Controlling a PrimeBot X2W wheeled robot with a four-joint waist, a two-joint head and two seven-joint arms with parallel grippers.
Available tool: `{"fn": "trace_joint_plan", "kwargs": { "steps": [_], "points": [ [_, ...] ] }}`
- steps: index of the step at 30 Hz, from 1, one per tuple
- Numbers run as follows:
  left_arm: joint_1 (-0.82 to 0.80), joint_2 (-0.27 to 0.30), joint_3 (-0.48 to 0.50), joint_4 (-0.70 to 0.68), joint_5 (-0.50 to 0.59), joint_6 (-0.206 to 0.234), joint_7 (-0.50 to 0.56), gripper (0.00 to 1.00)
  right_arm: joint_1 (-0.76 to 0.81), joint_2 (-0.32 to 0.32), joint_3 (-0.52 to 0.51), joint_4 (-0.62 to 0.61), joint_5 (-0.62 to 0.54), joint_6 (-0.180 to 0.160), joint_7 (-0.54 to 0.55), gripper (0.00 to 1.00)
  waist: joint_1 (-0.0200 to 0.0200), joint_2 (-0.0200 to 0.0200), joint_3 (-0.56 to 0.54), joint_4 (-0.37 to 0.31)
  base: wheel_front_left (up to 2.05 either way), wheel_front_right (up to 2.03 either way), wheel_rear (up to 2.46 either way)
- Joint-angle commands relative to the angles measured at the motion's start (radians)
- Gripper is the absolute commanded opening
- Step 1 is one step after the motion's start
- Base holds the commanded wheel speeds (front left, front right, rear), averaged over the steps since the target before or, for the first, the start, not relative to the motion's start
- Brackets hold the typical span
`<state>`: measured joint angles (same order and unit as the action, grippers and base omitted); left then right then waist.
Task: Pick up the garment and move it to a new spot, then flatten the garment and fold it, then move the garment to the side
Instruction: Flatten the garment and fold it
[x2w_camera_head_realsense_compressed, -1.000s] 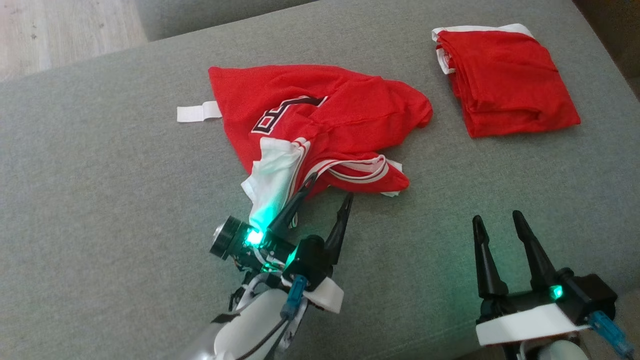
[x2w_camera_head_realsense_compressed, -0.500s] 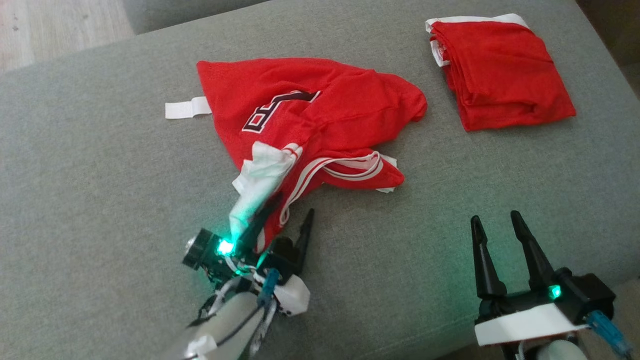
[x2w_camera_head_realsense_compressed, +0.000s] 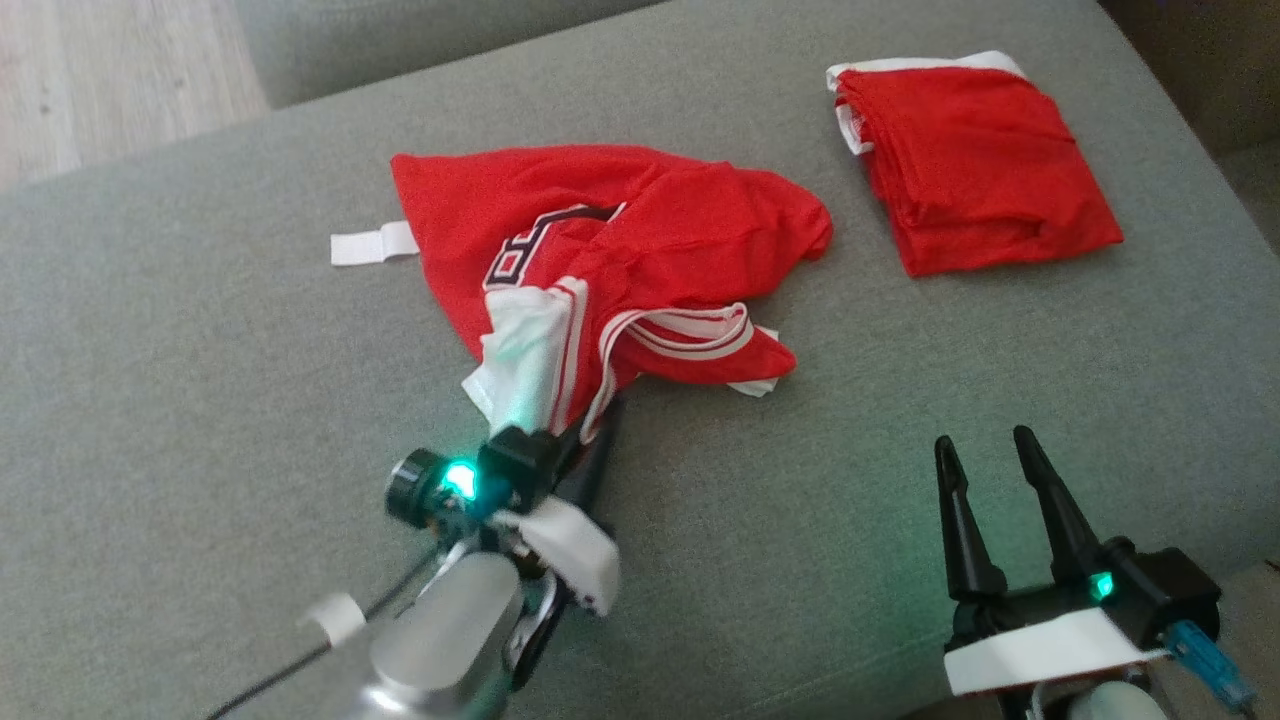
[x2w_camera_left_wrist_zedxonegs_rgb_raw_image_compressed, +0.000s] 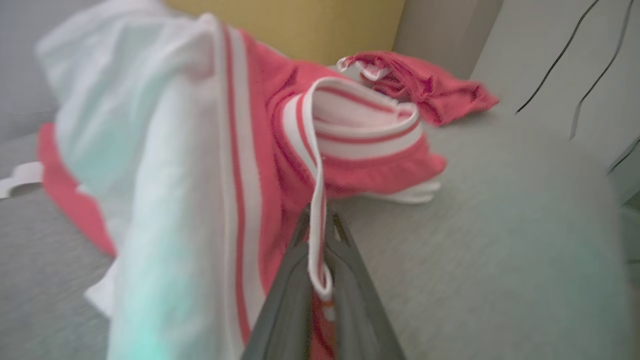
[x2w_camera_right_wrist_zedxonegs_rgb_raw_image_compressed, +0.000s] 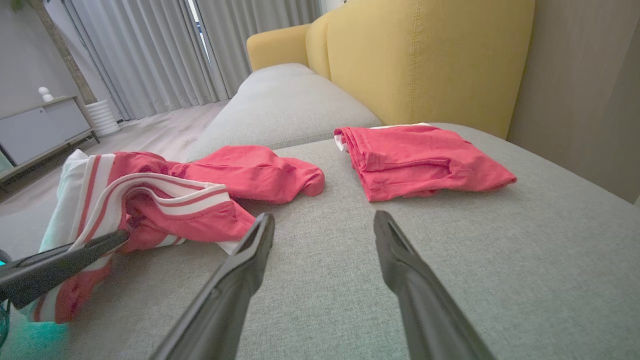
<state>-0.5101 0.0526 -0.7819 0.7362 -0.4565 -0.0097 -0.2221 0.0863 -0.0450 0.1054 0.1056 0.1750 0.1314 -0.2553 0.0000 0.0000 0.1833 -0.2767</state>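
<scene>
Grey woven upholstery of a sofa seat (x2w_camera_head_realsense_compressed: 200, 330) carries all items, with a yellow backrest (x2w_camera_right_wrist_zedxonegs_rgb_raw_image_compressed: 425, 55) behind it and pale wooden floor (x2w_camera_head_realsense_compressed: 100, 70) beyond its far edge. The garment (x2w_camera_head_realsense_compressed: 680, 220), a red jersey with white striped trim and dark lettering, lies crumpled near the middle of the seat. A small white strip (x2w_camera_head_realsense_compressed: 372, 243) projects from its left edge. The left end effector (x2w_camera_head_realsense_compressed: 590, 430) sits at the near edge of the garment with its fingers brought together and clamped on the fabric. In the left wrist view the striped trim (x2w_camera_left_wrist_zedxonegs_rgb_raw_image_compressed: 316, 250) runs between the two fingertips, and the cloth around the grip point is drawn up off the seat. A second red garment (x2w_camera_head_realsense_compressed: 980, 170), folded into a neat rectangle, rests at the far right of the seat, well apart from the crumpled one. The right end effector (x2w_camera_head_realsense_compressed: 985, 440) hovers over bare upholstery at the near right, fingers spread apart, holding nothing and clear of both garments. Curtains (x2w_camera_right_wrist_zedxonegs_rgb_raw_image_compressed: 150, 50) hang in the background of the right wrist view.
</scene>
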Motion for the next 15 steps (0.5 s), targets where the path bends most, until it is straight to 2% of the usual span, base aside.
{"fn": "trace_joint_plan", "kwargs": {
  "steps": [1, 3, 6, 10, 14, 15],
  "points": [
    [-0.04, -0.002, 0.019, -0.062, -0.05, -0.022, 0.015, 0.0, -0.016, -0.009, 0.024, -0.025, 0.001, -0.001, -0.006, 1.0, 0.0, 0.0, -0.018, -0.003, 0.0, 0.0, 0.0],
    [-0.071, -0.002, 0.01, -0.128, -0.158, -0.049, 0.069, 0.0, -0.006, -0.008, 0.027, -0.021, 0.002, -0.001, -0.006, 1.0, 0.0, 0.0, -0.031, -0.004, 0.0, 0.0, 0.0],
    [-0.151, -0.002, 0.005, -0.229, -0.303, -0.059, 0.148, 0.0, 0.002, -0.007, 0.037, -0.018, 0.007, -0.001, -0.006, 1.0, 0.0, 0.0, -0.05, -0.007, 0.0, 0.0, 0.0],
    [-0.315, -0.002, 0.033, -0.323, -0.433, -0.035, 0.194, 0.0, 0.008, -0.006, 0.056, -0.016, 0.009, -0.001, -0.006, 1.0, 0.0, 0.0, -0.076, -0.017, 0.0, 0.0, 0.0],
    [-0.508, -0.002, 0.1, -0.327, -0.502, -0.006, 0.16, 0.0, 0.011, -0.006, 0.069, -0.009, 0.009, -0.001, -0.006, 1.0, 0.0, 0.0, -0.103, -0.029, 0.0, 0.0, 0.0],
    [-0.508, -0.002, 0.1, -0.327, -0.502, -0.006, 0.16, 0.0, 0.011, -0.006, 0.069, -0.009, 0.009, -0.001, -0.006, 1.0, 0.0, 0.0, -0.103, -0.029, 0.0, 0.0, 0.0]
  ]
}}
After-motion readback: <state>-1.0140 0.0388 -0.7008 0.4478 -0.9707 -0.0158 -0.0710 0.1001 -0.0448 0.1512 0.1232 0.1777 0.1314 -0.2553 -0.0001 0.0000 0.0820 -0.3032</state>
